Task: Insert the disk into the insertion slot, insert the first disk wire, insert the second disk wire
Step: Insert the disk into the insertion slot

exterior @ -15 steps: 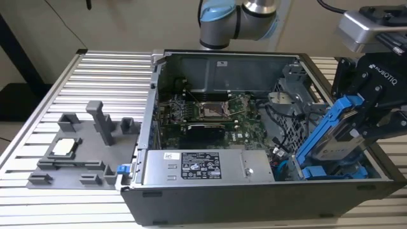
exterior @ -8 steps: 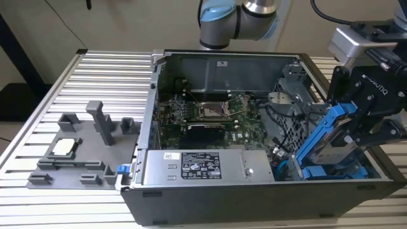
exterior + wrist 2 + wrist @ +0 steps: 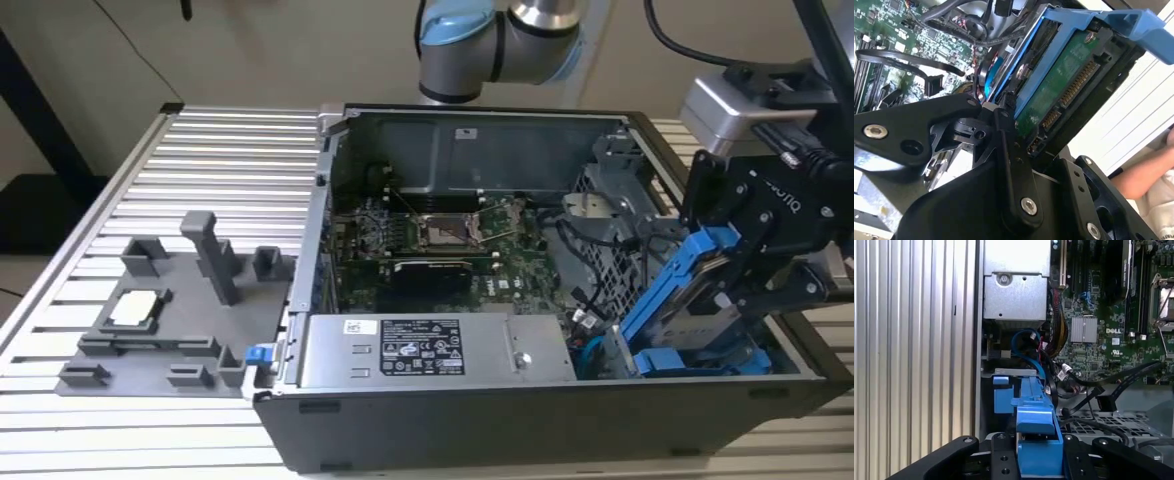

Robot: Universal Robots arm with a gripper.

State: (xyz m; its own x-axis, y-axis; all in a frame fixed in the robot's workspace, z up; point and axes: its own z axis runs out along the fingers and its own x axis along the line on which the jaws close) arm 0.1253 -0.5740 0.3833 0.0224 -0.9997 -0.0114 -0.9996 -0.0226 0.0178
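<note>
Above the insertion slot [image 3: 607, 350], beside the edge of the case [image 3: 534, 425], the gripper [image 3: 745, 272] clamps the tilted disk [image 3: 687, 285].

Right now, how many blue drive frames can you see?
2. One frames the disk, gripped tilted by the pincer at the exterior view's right. The other frame lies in the case just below it. More may be hidden.
</note>
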